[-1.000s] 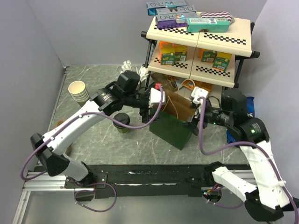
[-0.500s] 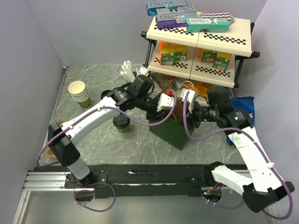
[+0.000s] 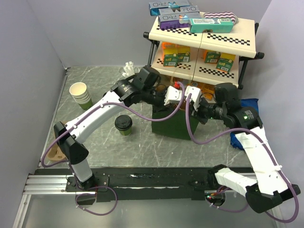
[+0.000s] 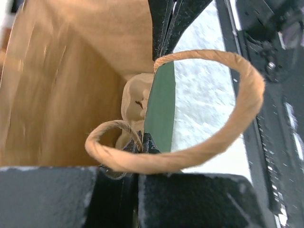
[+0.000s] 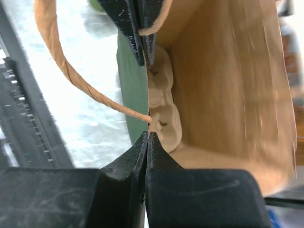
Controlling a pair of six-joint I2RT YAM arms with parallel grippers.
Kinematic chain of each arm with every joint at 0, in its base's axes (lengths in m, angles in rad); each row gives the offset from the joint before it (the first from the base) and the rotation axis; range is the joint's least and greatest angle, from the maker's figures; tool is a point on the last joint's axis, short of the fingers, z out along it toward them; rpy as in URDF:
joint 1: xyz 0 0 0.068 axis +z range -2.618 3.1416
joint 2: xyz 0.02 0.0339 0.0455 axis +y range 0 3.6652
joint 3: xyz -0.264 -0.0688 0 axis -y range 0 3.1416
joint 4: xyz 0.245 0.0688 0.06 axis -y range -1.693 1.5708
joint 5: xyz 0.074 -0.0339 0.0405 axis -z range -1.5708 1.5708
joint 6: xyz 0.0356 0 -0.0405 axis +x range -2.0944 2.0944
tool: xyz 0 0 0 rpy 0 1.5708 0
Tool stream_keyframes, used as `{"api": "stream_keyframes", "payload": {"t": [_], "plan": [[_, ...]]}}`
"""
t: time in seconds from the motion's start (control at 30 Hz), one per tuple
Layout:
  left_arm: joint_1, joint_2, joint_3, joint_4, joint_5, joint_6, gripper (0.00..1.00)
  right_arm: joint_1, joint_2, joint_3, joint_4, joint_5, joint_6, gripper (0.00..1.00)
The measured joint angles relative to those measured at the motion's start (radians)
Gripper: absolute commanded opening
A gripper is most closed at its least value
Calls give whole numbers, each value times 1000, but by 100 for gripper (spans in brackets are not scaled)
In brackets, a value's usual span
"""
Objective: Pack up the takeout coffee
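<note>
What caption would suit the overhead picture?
The left pincer and right pincer clamp the rim of the green paper bag; the lidded coffee cup stands outside it.

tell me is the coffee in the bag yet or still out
Out: the takeout coffee stands upright, lid on, on the table, apart from the paper bag, whose rim the left gripper and right gripper pinch.
</note>
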Motion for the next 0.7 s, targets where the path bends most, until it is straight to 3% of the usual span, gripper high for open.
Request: {"api": "stream_keyframes", "payload": {"t": [0.7], "plan": [[-13, 22, 251, 109, -106, 42, 1, -8, 32, 288, 39, 122, -90, 0]]}}
